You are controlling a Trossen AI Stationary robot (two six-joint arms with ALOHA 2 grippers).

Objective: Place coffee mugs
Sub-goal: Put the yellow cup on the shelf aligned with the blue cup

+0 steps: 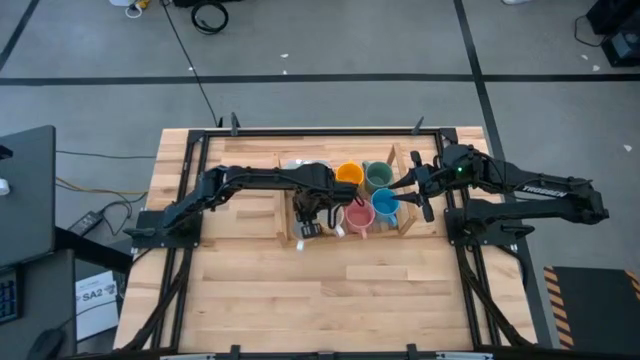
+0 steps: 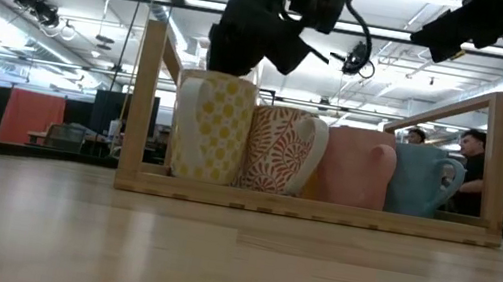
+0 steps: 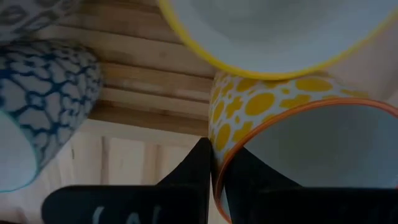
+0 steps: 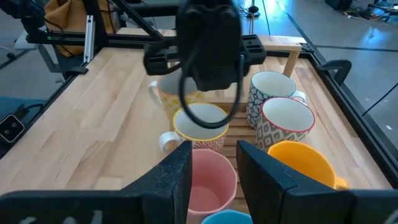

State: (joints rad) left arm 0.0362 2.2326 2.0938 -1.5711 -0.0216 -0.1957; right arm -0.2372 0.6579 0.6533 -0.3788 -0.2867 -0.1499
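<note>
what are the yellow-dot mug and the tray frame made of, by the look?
Yellow-dot mug: looks like glazed ceramic, with a thick rounded rim, smooth white inside and a printed pattern. Tray frame: pale unfinished-looking wood, square-cut posts and rails with visible grain, matte. The left claw grips the mug's rim; the right claw hovers open above the blue mug.

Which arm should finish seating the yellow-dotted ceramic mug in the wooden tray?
Left, probably: the left gripper has its fingers astride the rim of the yellow-dotted ceramic mug. The right gripper hovers open over the blue ceramic mug, holding nothing.
</note>
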